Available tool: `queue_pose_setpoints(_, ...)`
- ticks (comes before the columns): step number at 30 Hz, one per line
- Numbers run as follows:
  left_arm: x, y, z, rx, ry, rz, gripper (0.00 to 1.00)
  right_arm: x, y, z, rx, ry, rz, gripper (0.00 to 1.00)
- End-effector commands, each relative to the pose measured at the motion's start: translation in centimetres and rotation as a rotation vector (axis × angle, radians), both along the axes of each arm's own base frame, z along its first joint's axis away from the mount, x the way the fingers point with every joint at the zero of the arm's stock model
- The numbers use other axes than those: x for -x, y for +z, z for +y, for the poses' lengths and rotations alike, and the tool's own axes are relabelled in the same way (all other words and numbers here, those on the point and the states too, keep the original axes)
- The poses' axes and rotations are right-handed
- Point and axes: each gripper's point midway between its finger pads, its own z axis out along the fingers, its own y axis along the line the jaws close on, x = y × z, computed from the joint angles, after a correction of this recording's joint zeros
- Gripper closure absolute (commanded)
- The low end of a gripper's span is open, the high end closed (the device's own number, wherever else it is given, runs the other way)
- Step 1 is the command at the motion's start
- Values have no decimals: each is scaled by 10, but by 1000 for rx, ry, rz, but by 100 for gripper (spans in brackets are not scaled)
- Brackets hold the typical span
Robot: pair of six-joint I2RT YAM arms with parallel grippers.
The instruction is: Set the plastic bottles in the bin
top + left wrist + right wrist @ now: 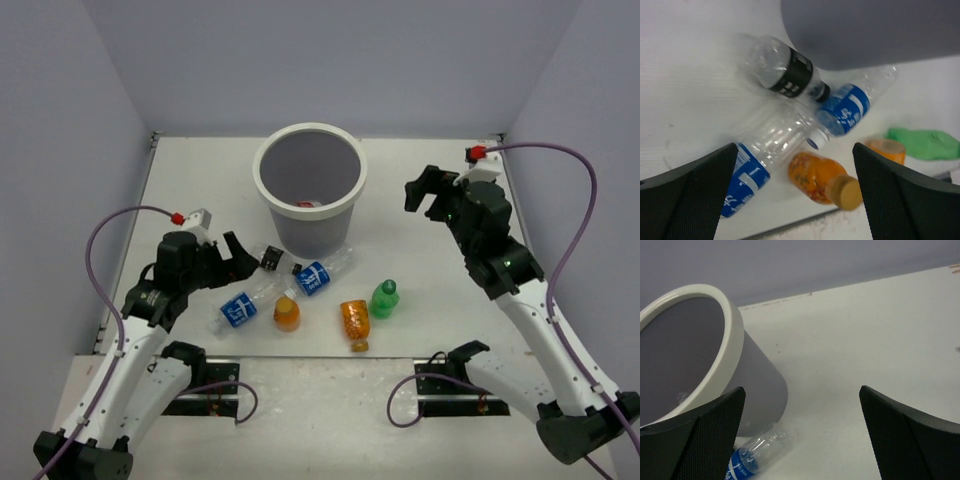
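Plastic, six pieces loose on the white table (180, 190), all just in front of the bin (262, 185), plus one already in it.
- red-white bottle (308, 204): lying at the bottom of the bin.
- dark-label bottle (785, 70): clear, on its side, just beside the bin wall, cap pointing at the next one.
- blue-label bottle (315, 277): on its side, close to the bin base. Also shows in the right wrist view.
- second blue-label bottle (240, 307): on its side, nearer the arm bases. The first blue-label one's white cap end is against it.
- orange bottle (287, 313): upright just beside the second blue-label bottle, tan cap.
- second orange bottle (354, 322): lying, cap towards the near edge, apart from the first.
- green bottle (384, 299): just beside the second orange one, on its right. Can't tell upright or lying, and it's blurred in the left wrist view.

Bin is upright, mid-table, round and grey with a thick white rim.

Left gripper (240, 255): jaws wide, nothing between them, low over the left end of the cluster by the dark-label bottle.
Right gripper (425, 203): jaws wide, holding nothing, up to the right of the bin and apart from it.
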Motion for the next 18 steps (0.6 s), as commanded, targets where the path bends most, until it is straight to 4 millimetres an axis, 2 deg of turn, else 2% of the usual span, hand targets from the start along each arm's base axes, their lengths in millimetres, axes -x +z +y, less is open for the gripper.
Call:
queue_pose_setpoints(1,33,14,-35,78,-303,34,0,-3,-3,3,35,27,22,1)
queue_pose_setpoints(5,42,-10,-28,10,-330,134,0,-7,-6,-5,56,-20,36,1)
queue_pose_setpoints(10,47,-12,-39,0,-359,151,0,-10,-12,-28,69,-157,49,1)
queue_pose_setpoints(14,57,-18,-68,-58,-413,184,0,-11,-20,-45,83,-246,81,1)
queue_pose_setpoints(16,64,-3,-86,-90,-464,150,0,-12,-21,-47,86,-257,84,1)
queue_pose_setpoints(18,61,1,-85,-138,-427,132,0,-12,-21,-51,88,-281,82,1)
